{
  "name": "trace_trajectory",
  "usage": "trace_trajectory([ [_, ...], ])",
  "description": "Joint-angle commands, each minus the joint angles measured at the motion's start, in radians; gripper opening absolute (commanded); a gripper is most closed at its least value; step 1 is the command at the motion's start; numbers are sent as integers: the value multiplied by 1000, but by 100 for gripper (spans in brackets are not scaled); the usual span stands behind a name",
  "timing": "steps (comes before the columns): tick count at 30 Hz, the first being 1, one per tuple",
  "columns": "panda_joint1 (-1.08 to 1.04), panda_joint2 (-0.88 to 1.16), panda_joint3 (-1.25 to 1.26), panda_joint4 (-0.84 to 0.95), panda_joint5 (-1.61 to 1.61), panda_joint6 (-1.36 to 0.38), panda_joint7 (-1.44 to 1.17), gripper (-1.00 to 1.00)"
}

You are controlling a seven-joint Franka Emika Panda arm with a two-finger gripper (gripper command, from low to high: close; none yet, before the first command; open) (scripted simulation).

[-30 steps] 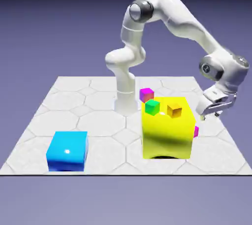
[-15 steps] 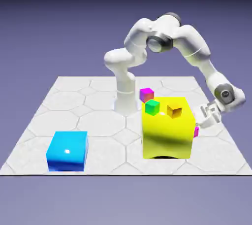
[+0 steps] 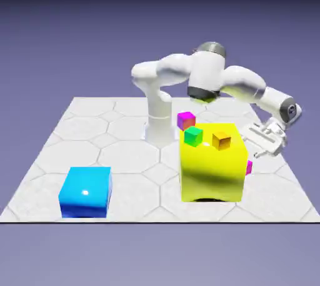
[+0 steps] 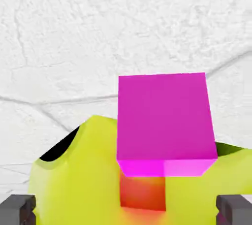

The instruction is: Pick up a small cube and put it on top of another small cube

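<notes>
Just off the yellow block (image 3: pixel 212 169), to the exterior view's right, the magenta cube (image 3: pixel 249 166) looks light, stiff and hardly fragile, perhaps slick; opposite flat sides, at mid-height, should grip best. Beyond, the gripper (image 4: pixel 125 210) has its jaws spread wide, holding nothing.

Four small cubes are in view: two magenta cubes (image 3: pixel 249 167) (image 3: pixel 186 121), one green cube (image 3: pixel 193 136) and one orange cube (image 3: pixel 221 141). There are two large blocks, one yellow block (image 3: pixel 212 169) and one blue block (image 3: pixel 86 191), plus one robot arm (image 3: pixel 207 69), one two-finger gripper (image 4: pixel 126 209) and one tabletop (image 3: pixel 134 181).
</notes>
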Motion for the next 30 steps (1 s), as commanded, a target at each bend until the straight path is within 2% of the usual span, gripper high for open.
trace_trajectory([
  [1,-24,25,20,-13,-44,-9,-20,0],
  [5,-103,72,-47,-63,-167,35,-23,0],
  [6,-103,72,-47,-63,-167,35,-23,-100],
  [10,-2,52,39,-3,-51,-29,-9,-100],
  [30,280,-660,-181,-241,559,349,-285,-100],
])
